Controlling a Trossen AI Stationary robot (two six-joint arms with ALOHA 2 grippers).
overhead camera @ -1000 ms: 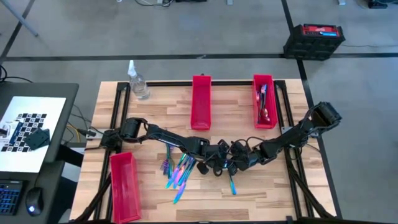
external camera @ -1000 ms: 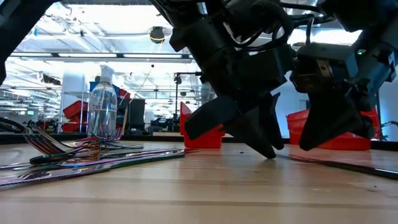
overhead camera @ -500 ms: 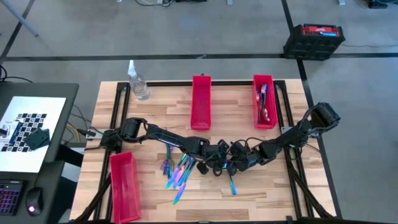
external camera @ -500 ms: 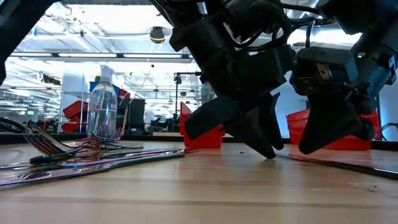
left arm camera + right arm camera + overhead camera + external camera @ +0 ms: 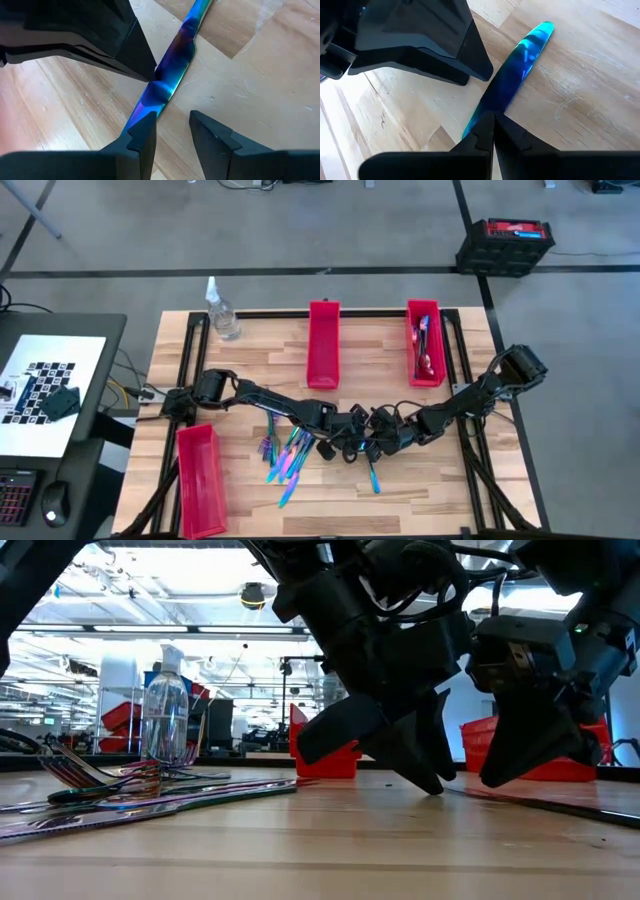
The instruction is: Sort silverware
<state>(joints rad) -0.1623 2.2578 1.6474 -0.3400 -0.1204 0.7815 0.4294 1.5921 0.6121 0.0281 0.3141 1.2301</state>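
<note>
Two dark robot arms meet low over the middle of a wooden desk [image 5: 400, 490], nearer its front edge. Between them lies one slim iridescent blue knife [image 5: 372, 473], flat on the wood, apart from the main pile.

The right claw [image 5: 493, 131] has its two fingers pressed together on the middle of the knife, so it appears to be pinching the piece. The left claw [image 5: 171, 131] stands narrowly parted, one finger touching the knife's edge and the other just beside it on bare wood.

To do this step well, the flat knife probably needs its end tipped off the wood before lifting, since it lies flush and could slip. The left claw seems placed to steady it; it should draw clear before the right arm rises, as the two are crowded close.

The loose silverware pile [image 5: 285, 456] fans out left of centre near the front edge, forks, knives and spoons overlapping.

Three long red bins sit on the desk. The right bin [image 5: 412, 358], near the back right corner, holds a few sorted pieces [image 5: 423, 340]. The middle bin [image 5: 323, 350], at the back edge, looks empty. The left bin [image 5: 200, 480], at the front left corner, also looks empty. A clear spray bottle [image 5: 222, 312] stands at the back left corner.
</note>
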